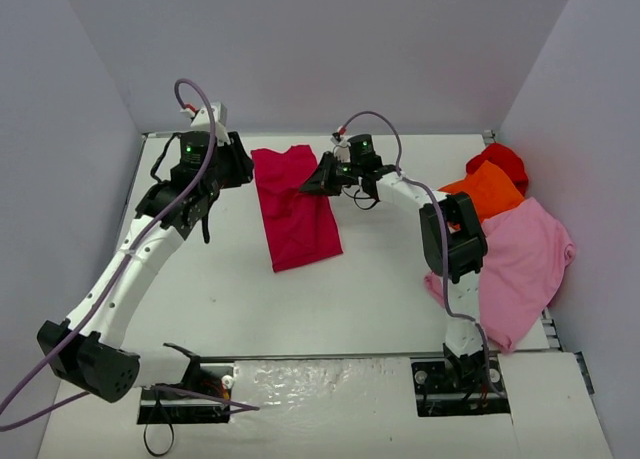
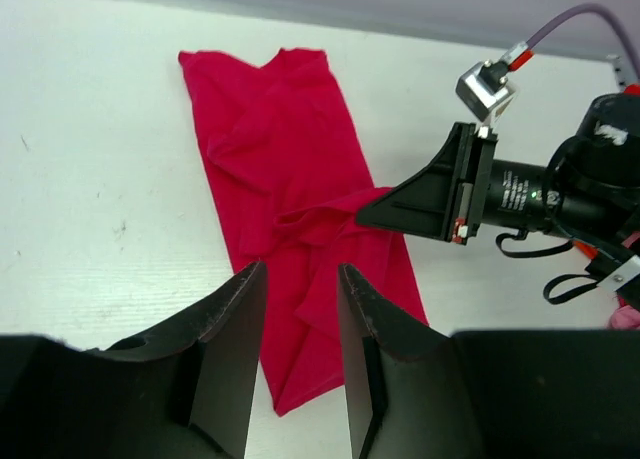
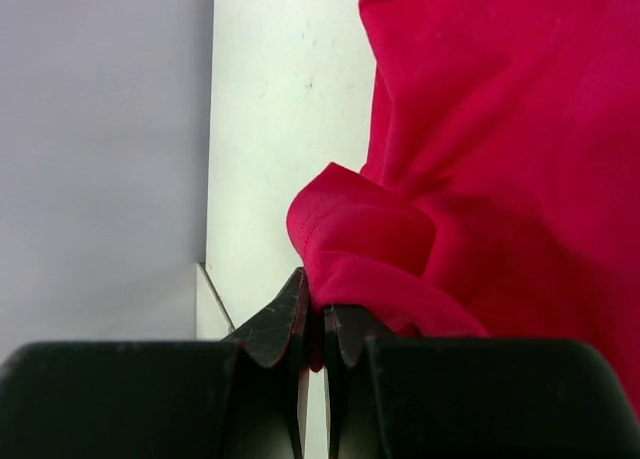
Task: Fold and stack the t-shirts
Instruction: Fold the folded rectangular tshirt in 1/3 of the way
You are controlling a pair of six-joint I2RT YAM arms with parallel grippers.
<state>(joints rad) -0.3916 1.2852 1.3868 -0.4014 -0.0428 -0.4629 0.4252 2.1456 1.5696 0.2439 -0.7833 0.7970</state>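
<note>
Crimson t-shirt (image 1: 296,211) lies lengthwise far-to-near; right wrist view shows right gripper (image 3: 312,319) jaws clamping its fold; left gripper (image 2: 300,309) jaws parted, empty.

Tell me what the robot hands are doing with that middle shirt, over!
Right gripper shut on crimson shirt, at its edge. Left gripper open, empty, beside it. Other shirts piled at right, not in the way.

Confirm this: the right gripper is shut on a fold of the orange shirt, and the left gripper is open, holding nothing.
The colour is wrong. The right gripper is shut on a fold of the crimson shirt, as the right wrist view shows; the orange shirt lies apart, off to the right. The left gripper is open, holding nothing.
</note>
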